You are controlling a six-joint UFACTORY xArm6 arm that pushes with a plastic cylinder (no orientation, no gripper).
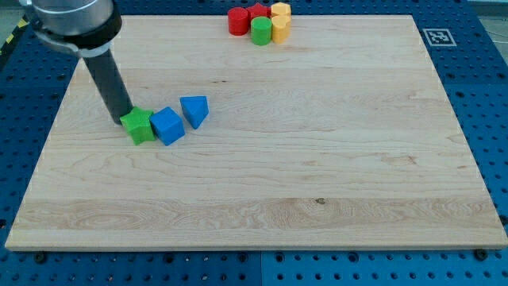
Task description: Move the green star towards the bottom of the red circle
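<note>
The green star (140,125) lies at the view's left on the wooden board (317,159), touching a blue cube (167,125) on its right. My tip (124,117) rests against the star's upper left edge. The red circle (238,21) stands at the view's top, far up and right of the star.
A blue triangle (195,110) lies just right of the blue cube. Beside the red circle cluster a red star (258,12), a green cylinder (261,32) and two yellow blocks (281,22). A fiducial tag (438,36) sits off the board's top right corner.
</note>
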